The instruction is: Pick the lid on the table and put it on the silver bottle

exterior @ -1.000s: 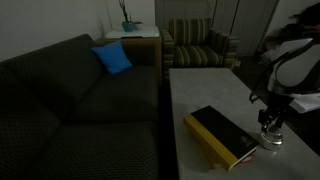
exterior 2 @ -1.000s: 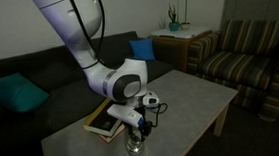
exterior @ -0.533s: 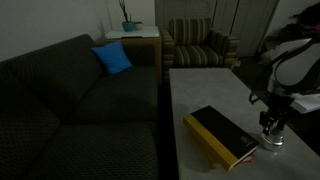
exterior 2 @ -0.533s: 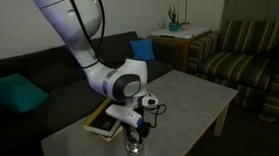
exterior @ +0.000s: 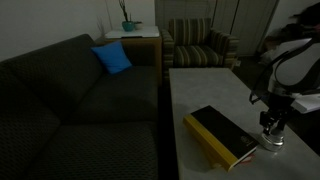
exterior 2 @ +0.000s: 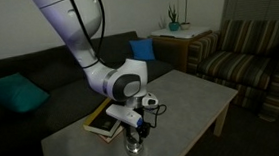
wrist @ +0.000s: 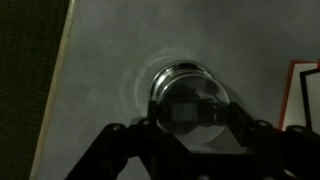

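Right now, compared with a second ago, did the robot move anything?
Nothing visibly changed. The fingers stay closed on what looks like the lid, right over the silver bottle. The books lie on the table just as before.

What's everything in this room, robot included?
sofa: one, dark, beside the table
blue cushion: one, on the sofa
teal cushion: one, on the sofa
armchair: one, striped, beyond the table
side table: one, wooden, holding a plant
table: one, pale grey
books: two, the top one black and yellow, on the table
bottle: one, silver, beside the books
lid: one, pale grey, at the bottle's top
arm: one, white
claw: one, black, shut on the lid
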You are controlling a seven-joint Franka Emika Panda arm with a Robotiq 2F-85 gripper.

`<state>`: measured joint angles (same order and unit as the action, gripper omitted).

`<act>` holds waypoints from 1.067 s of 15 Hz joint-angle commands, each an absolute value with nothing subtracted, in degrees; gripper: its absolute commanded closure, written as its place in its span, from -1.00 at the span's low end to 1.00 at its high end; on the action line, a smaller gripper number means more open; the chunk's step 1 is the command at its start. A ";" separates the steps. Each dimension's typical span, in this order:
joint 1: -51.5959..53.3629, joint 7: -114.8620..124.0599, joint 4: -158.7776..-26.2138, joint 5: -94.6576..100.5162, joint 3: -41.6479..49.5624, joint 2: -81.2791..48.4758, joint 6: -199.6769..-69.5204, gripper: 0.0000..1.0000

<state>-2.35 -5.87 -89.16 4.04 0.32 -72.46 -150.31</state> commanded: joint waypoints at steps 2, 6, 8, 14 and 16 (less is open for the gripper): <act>-4.04 -7.31 -90.09 3.54 -0.61 -72.42 -149.62 0.11; -4.14 -7.17 -90.37 3.54 -0.48 -72.43 -149.50 0.11; -4.22 -7.18 -90.60 3.58 -0.42 -72.59 -149.50 0.11; -4.68 -7.37 -90.37 3.41 -0.80 -73.04 -149.60 -0.89; -4.56 -7.14 -91.04 3.43 -0.67 -72.63 -150.22 -1.00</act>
